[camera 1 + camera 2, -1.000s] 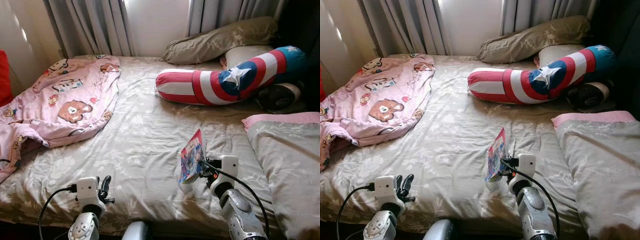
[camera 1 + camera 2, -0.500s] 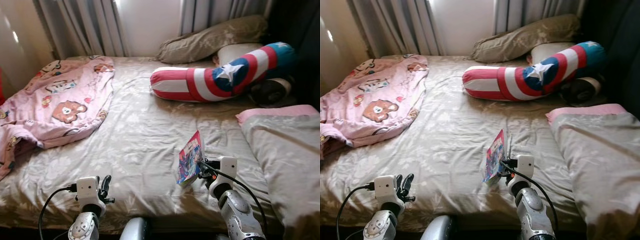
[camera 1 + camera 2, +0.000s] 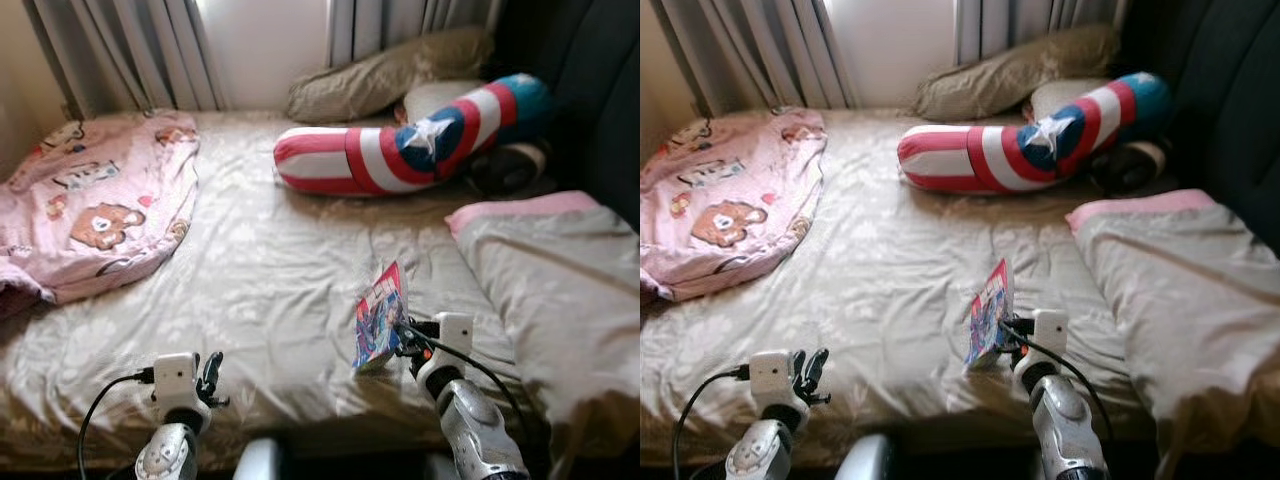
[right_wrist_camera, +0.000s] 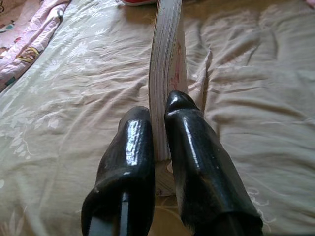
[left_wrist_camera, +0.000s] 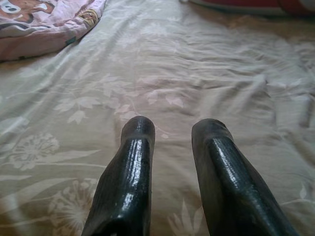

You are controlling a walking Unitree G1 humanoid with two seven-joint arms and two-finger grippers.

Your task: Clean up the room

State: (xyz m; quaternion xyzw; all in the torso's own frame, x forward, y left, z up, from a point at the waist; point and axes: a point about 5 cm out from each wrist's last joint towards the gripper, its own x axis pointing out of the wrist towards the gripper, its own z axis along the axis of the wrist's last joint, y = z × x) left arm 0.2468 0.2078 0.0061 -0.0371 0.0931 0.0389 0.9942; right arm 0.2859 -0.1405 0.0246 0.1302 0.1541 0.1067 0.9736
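Observation:
A thin book with a colourful cover stands on edge above the bed's near right part, pinched by my right gripper. In the right wrist view both black fingers clamp the book's page edge. My left gripper hovers low over the near left of the bed, its fingers slightly apart with only sheet between them. A pink cartoon-bear blanket lies crumpled on the bed's left side.
The bed sheet is beige with flower prints. A red, white and blue star bolster lies across the far side, with an olive pillow behind it. A grey quilt with pink trim covers the right. Curtains hang behind.
The whole view has shifted to the left, so the camera turned right. The book stays pinched in my right gripper at the same place before me. The left gripper is unchanged.

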